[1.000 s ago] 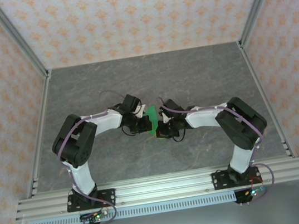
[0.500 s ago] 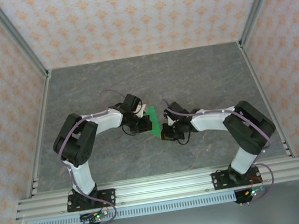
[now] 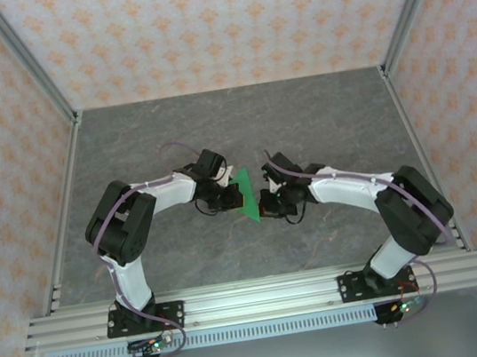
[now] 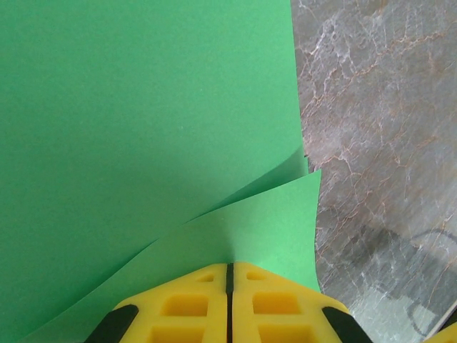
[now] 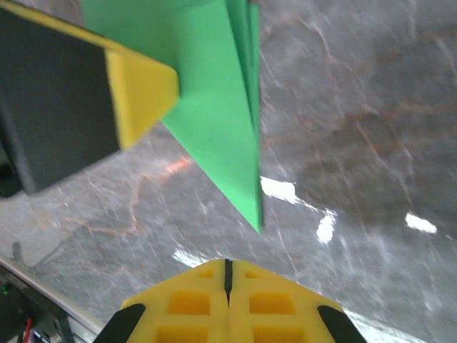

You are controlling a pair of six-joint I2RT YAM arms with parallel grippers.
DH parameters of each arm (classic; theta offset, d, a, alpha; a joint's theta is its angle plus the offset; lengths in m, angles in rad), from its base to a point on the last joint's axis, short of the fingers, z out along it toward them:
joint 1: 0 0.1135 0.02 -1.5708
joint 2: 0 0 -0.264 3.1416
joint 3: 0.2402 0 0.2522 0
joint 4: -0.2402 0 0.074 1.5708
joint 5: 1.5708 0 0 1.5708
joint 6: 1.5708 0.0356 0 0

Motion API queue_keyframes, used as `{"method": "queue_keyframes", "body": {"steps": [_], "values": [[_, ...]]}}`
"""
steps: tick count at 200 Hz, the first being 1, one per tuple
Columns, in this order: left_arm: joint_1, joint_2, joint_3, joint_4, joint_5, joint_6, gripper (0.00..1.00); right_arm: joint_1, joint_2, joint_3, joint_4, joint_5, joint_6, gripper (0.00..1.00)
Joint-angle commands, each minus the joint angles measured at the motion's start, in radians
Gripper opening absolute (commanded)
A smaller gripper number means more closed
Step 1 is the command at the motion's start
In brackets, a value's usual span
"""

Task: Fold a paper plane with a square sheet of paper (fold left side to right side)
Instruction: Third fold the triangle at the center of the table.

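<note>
The green paper (image 3: pixel 247 199), folded into a pointed, layered shape, lies between the two arms on the table. My left gripper (image 3: pixel 233 199) is shut on it. In the left wrist view the paper (image 4: pixel 143 128) runs out from the closed yellow fingertips (image 4: pixel 228 266). In the right wrist view the paper (image 5: pixel 214 107) narrows to a sharp tip pointing down, with a left finger (image 5: pixel 143 86) lying against its side. My right gripper (image 5: pixel 228 263) is shut and holds nothing. It stands just short of the tip, to the right of the paper (image 3: pixel 265 205).
The grey marbled table (image 3: pixel 320 121) lies otherwise bare all around the arms. Patterned walls with metal corner posts (image 3: pixel 34 74) close it in on three sides. An aluminium rail (image 3: pixel 257 300) carries both arm bases along the near edge.
The right arm's elbow has swung out to the right and its gripper has drawn a little back from the paper, so more of the green point shows. The left arm has held still.
</note>
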Motion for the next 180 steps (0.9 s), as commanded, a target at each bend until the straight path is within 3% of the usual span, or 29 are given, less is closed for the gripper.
{"method": "queue_keyframes", "body": {"steps": [1,51,132,180], "values": [[0.000,0.054,-0.021,-0.009,-0.103,-0.008,0.08,-0.002,0.081,0.036,0.046,-0.015,0.021,0.00],[-0.001,0.046,-0.018,-0.002,-0.087,-0.013,0.08,0.003,0.175,0.077,0.047,-0.006,0.011,0.00],[-0.002,-0.088,-0.004,-0.025,-0.036,-0.013,0.10,0.003,0.197,0.009,-0.039,0.066,-0.022,0.00],[-0.050,-0.098,-0.022,-0.044,-0.011,-0.016,0.08,0.003,0.199,0.007,-0.047,0.082,-0.029,0.00]]}}
